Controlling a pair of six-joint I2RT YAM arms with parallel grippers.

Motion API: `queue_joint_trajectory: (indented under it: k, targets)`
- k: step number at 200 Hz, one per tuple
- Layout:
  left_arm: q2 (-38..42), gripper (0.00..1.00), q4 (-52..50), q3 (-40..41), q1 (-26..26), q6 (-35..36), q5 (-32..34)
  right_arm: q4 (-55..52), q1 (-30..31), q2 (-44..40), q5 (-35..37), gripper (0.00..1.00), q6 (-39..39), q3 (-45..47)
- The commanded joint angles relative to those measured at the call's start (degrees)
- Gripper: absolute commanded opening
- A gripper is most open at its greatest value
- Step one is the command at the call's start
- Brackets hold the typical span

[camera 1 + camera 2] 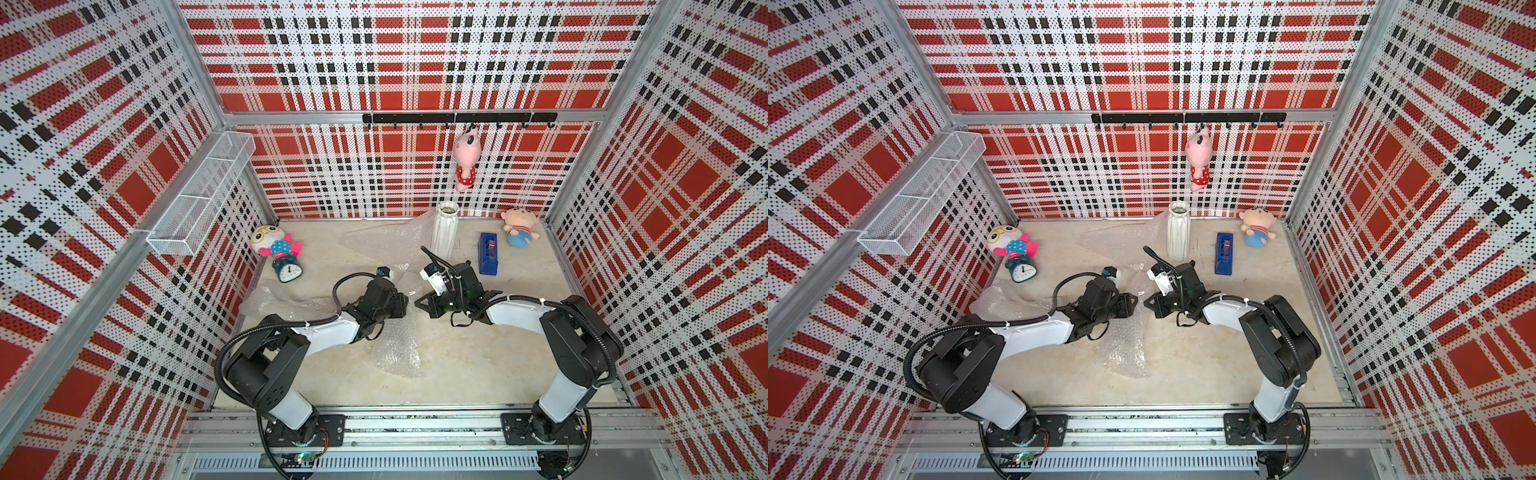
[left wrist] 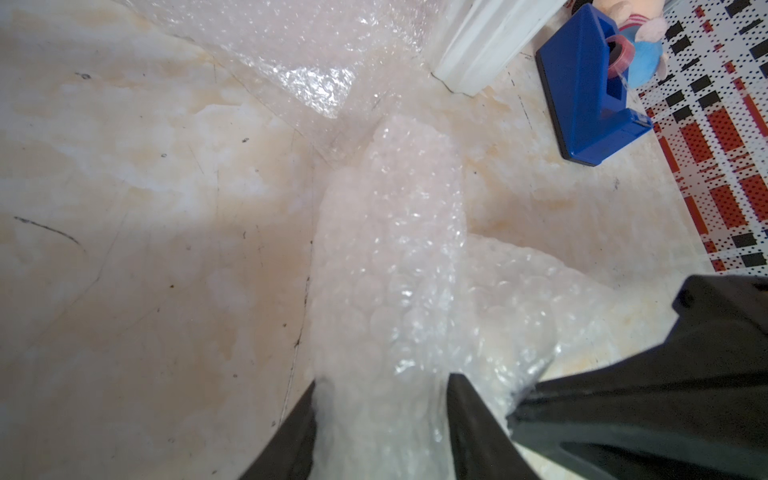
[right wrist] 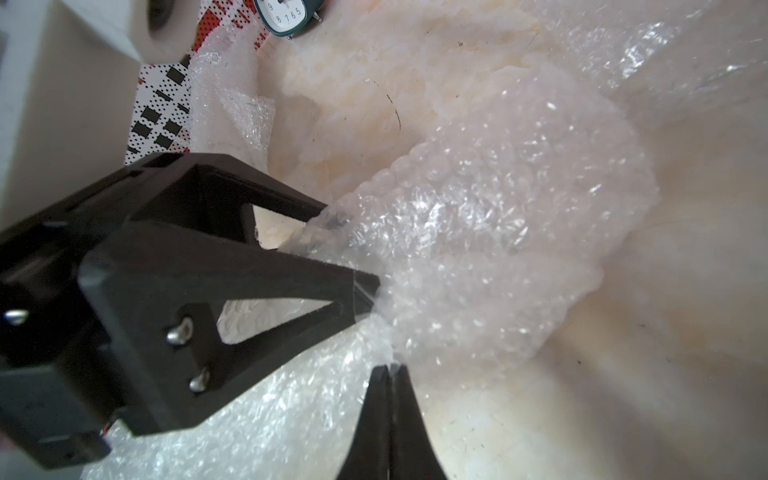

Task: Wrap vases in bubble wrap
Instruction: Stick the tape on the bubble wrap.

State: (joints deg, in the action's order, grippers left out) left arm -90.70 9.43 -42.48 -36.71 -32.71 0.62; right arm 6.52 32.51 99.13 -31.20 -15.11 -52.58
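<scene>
Both top views are bright, evenly lit and sharp, though straight wall rails (image 1: pixel 291 119) bow toward the picture edges. Soft shadows lie on the tabletop (image 1: pixel 478 365) under the arms (image 1: pixel 324 328). Both wrist views show white glare on the bubble wrap (image 2: pixel 316 83) and blur close up.

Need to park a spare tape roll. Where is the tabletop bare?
Bare tabletop: the front, between the bubble wrap and the right arm; the patch between tape dispenser, plush doll and right wall. Crowded: the middle, where left gripper and right gripper meet on the bubble wrap, and around the white vase.
</scene>
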Motion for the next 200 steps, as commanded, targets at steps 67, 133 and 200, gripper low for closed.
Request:
queue_joint_trajectory:
  k: [67, 133, 200]
  targets:
    - [-0.3, 0.47, -5.0, 1.1, -0.7, 0.9, -0.9, -10.2, 0.2, 3.4, 4.9, 0.00, 9.7, -7.8]
    - [-0.5, 0.47, -4.8, 1.1, -0.7, 0.7, -0.9, -9.1, 0.4, 6.1, 5.6, 0.00, 9.3, -10.3]
    - [-0.2, 0.47, -4.8, 1.2, -0.8, 0.6, -1.2, -5.7, 0.9, 5.9, 6.4, 0.16, 5.1, -10.1]
